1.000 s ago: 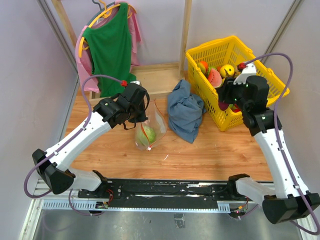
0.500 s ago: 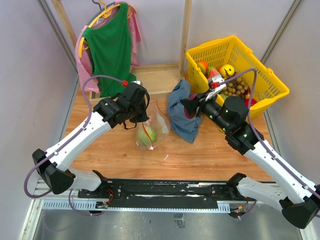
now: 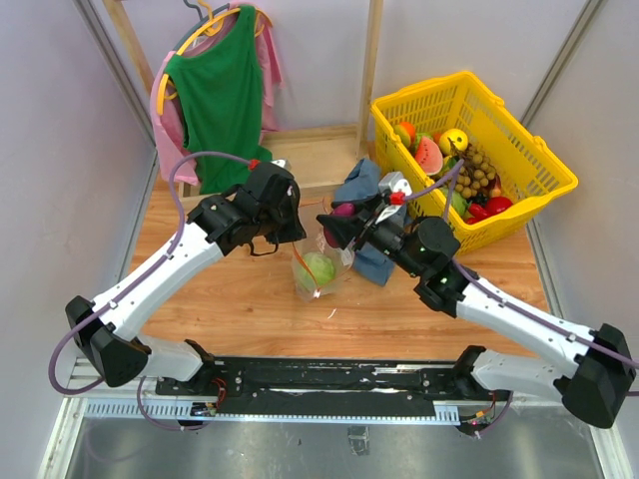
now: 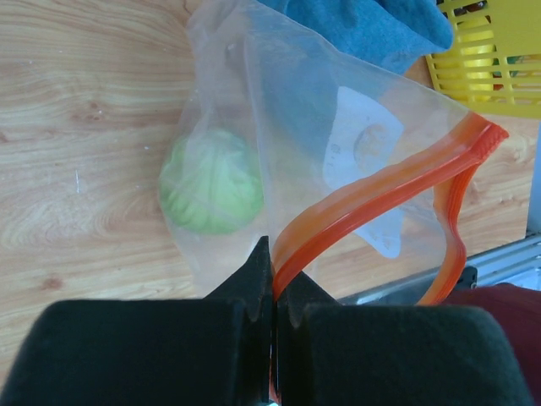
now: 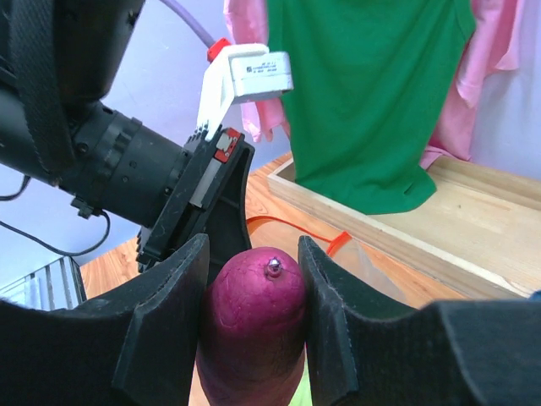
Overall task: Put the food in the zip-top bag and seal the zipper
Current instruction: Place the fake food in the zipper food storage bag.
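The clear zip-top bag (image 3: 321,261) hangs open above the table, a pale-green cabbage (image 3: 318,269) inside it. My left gripper (image 3: 297,222) is shut on the red-orange zipper (image 4: 372,190) and holds the bag's mouth up. In the left wrist view the bag (image 4: 321,127), its cabbage (image 4: 211,182) and white label patch (image 4: 365,145) show below my closed fingers. My right gripper (image 3: 337,222) is shut on a purple piece (image 5: 254,326) and holds it just right of the bag's mouth, close to the left gripper. The purple piece (image 3: 342,210) peeks out between the fingers in the top view.
A blue-grey cloth (image 3: 364,190) lies behind the right gripper. A yellow lattice basket (image 3: 519,150) with several toy fruits stands at the back right. A green shirt (image 3: 218,90) hangs at the back left over a wooden ledge (image 3: 315,155).
My right arm has swung left from the basket to the bag's mouth with the purple piece. My left gripper has shifted the bag slightly right.
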Robot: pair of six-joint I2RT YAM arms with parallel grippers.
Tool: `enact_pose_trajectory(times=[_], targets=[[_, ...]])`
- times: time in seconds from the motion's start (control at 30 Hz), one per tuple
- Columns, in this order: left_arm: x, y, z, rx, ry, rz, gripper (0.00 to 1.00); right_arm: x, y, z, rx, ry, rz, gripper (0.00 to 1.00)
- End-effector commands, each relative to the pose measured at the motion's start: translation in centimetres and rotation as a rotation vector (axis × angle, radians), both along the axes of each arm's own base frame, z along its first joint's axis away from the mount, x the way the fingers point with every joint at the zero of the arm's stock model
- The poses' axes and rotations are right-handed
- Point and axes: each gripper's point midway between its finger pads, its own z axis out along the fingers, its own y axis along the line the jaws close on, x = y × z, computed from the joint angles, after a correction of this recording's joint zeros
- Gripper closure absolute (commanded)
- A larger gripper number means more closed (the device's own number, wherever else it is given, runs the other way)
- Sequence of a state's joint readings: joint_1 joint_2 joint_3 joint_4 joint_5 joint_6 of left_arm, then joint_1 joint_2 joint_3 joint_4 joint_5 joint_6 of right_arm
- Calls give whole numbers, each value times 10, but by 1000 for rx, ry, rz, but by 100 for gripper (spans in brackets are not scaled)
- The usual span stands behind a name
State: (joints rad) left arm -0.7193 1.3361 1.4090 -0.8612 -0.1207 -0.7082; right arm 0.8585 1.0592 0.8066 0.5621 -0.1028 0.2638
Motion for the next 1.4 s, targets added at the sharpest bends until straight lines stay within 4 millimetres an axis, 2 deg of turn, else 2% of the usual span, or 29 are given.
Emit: enact_pose_trajectory(times=[0.0,0.27,0.43,0.77,0.97,1.23,1.37], targets=[[4,-8,7,-47,-17,-9,100,-6,14,-4,39,-73,44,91],[4,-7,-2,-37,-5,-8,100,6,25,-53,-60,-88,32,80],[2,-8,-5,-39,1,-14,100,16,26,-68,-118,-123,-4,74],[1,-10,-12,-43,19,-19,100,36,37,-62,-38,-171,-57,67],[2,-7,-14,-38,20,-9,100,50,45,-67,-16,-146,-86,60],[3,-1,-17,-33,20,8,100,57,48,-70,-3,-128,-105,27],[4,3,-18,-27,20,20,100,54,47,-66,-8,-135,-95,22]])
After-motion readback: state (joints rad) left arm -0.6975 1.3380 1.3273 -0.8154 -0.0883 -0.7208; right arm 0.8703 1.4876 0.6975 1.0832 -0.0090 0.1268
